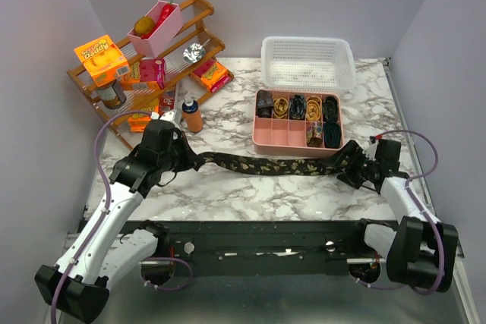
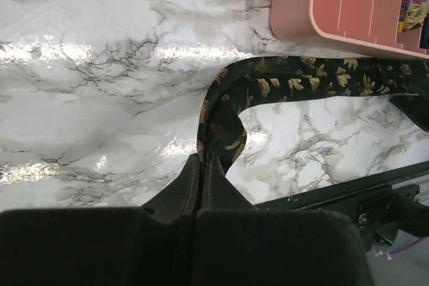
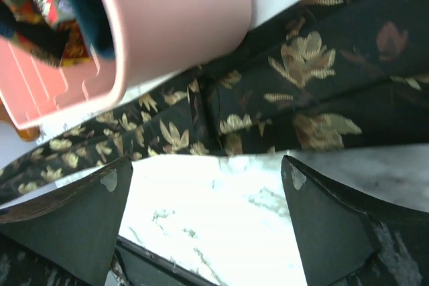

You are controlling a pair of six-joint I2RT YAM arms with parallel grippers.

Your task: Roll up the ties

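- The tie [image 1: 258, 163] [image 2: 301, 78] [image 3: 301, 98] lies stretched out on the marble table [image 1: 228, 195], with its left end held up off it. Its long axis runs left to right, roughly parallel to the table's near edge.
- It sits just in front of the pink divided organizer [image 1: 292, 148] [image 2: 335, 5] [image 3: 181, 18], following that box's front wall.
- The narrower end points left and the broader part lies to the right.
- The fabric is black with a scattered gold-brown leaf or flower pattern. A lengthwise seam shows in the right wrist view.
- The left gripper [image 1: 186, 158] [image 2: 201, 165] is clamped tight on the tie's left end, where the cloth bunches and curls into the pinch.
- The right gripper [image 1: 351, 165] [image 3: 206, 165] sits at the tie's right end with its jaws spread wide. The cloth crosses just beyond the fingertips and nothing is gripped.
- Rolled ties [image 1: 282, 105] sit as small coils in the organizer's compartments.
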